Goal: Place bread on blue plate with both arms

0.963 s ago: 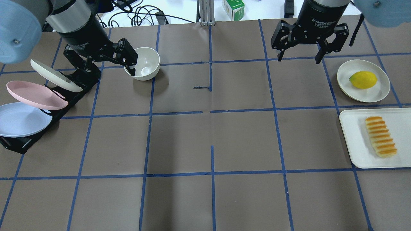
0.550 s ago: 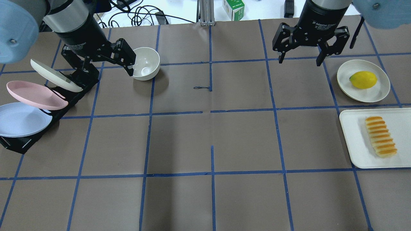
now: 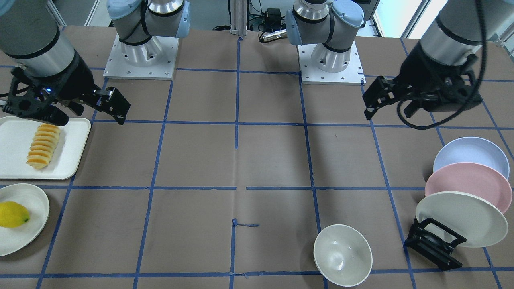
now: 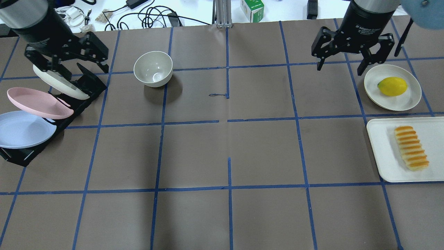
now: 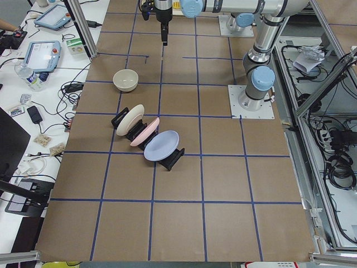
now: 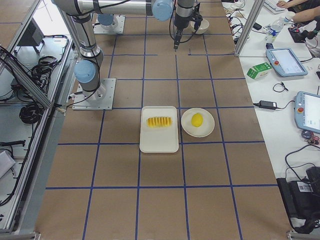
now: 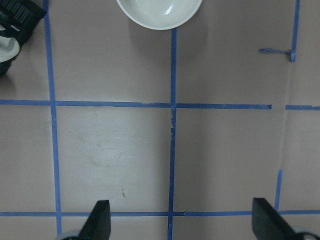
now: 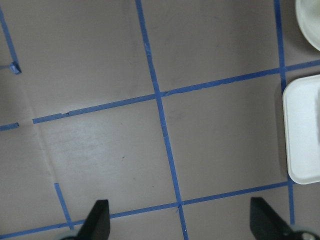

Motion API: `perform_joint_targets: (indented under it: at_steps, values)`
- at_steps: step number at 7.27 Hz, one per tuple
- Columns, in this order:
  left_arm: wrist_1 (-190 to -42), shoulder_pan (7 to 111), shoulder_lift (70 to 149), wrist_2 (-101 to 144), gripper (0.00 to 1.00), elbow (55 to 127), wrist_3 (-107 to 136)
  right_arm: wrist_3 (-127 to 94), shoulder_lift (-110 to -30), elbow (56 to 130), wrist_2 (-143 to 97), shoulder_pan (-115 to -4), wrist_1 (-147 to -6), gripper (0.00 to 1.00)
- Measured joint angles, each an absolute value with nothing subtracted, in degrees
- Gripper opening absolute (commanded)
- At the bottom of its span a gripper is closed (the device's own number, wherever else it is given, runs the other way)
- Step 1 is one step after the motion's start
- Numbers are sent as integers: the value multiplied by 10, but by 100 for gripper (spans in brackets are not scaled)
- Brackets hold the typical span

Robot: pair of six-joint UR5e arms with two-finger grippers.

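Note:
The bread (image 4: 411, 148), a ridged yellow-orange loaf, lies on a white tray (image 4: 381, 152) at the table's right edge; it also shows in the front view (image 3: 42, 145). The blue plate (image 4: 24, 129) leans in a black rack (image 4: 88, 86) at the far left, nearest the robot, and shows in the front view (image 3: 472, 154). My left gripper (image 4: 78, 67) is open and empty high above bare table, right of the rack. My right gripper (image 4: 341, 69) is open and empty, hanging high beyond and left of the bread. The wrist views show open fingers over bare table.
A pink plate (image 4: 38, 102) and a cream plate (image 4: 59, 82) share the rack. A white bowl (image 4: 153, 68) stands right of the left gripper. A lemon (image 4: 392, 86) lies on a cream plate (image 4: 409, 100) beyond the tray. Cables and a green box (image 4: 252, 9) lie past the table.
My left gripper has moved left, away from the bowl toward the rack. My right gripper has shifted right, toward the lemon's plate. Both stay open.

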State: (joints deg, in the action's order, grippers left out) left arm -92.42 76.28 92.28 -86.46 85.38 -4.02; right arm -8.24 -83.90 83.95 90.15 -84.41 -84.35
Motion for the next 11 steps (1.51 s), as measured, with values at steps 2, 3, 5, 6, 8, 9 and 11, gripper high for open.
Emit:
perform_joint_targets:
  at_steps: [2, 3, 5, 6, 8, 9, 11]
  values:
    - [-924, 641, 933, -864, 100, 855, -55, -25, -839, 856, 933, -779, -842, 100]
    - [-922, 578, 946, -863, 100, 858, -73, 34, -837, 873, 938, -734, -849, 100]
    - [-897, 487, 979, -896, 100, 861, -120, 131, -833, 929, 941, -659, -915, 100]
    - [-861, 459, 1000, -930, 100, 865, -131, 190, -831, 967, 942, -630, -967, 100]
    - [-808, 429, 1047, -959, 98, 872, -144, 246, -829, 1047, 941, -576, -1061, 100]
    - [-784, 423, 1069, -971, 86, 875, -147, 268, -828, 1088, 943, -560, -1111, 100]
    - [-747, 420, 1107, -1008, 61, 885, -147, 332, -824, 1137, 942, -527, -1182, 100]
